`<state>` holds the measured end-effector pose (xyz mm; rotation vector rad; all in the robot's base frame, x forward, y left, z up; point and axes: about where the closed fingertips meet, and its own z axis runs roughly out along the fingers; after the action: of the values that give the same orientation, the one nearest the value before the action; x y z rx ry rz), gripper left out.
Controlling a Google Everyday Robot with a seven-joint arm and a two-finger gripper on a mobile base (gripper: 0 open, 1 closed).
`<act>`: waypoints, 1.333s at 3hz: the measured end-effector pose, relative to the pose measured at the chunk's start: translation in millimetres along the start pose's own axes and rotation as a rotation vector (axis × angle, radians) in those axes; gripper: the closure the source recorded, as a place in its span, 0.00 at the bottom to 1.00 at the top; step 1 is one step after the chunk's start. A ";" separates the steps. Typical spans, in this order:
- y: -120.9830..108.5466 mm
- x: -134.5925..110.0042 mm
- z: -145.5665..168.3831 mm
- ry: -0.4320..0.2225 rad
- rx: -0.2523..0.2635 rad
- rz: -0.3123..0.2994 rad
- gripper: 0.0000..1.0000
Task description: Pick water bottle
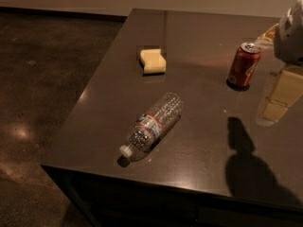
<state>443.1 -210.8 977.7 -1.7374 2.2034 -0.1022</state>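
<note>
Lying sideways, lower centre on dark worktop (203,145): small clear ribbed plastic water bottle (152,126), well left of right-edge gripper (279,100); jaws fully open.

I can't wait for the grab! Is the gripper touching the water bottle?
Apart. The camera view shows the gripper at the picture's right edge, past the red can, with bare tabletop between it and the water bottle.

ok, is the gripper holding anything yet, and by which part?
Nothing held. The water bottle lies on its side on the table, untouched; the gripper hangs at the right edge, past the soda can.
</note>
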 end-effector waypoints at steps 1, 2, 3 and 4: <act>-6.3 -25.5 11.1 -0.042 -0.013 -0.080 0.00; -10.0 -62.7 28.2 -0.091 -0.039 -0.208 0.00; -5.8 -96.4 46.2 -0.125 -0.077 -0.359 0.00; 8.6 -124.1 60.9 -0.143 -0.102 -0.520 0.00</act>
<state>478.3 -80.9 944.5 -2.2589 1.6384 0.0144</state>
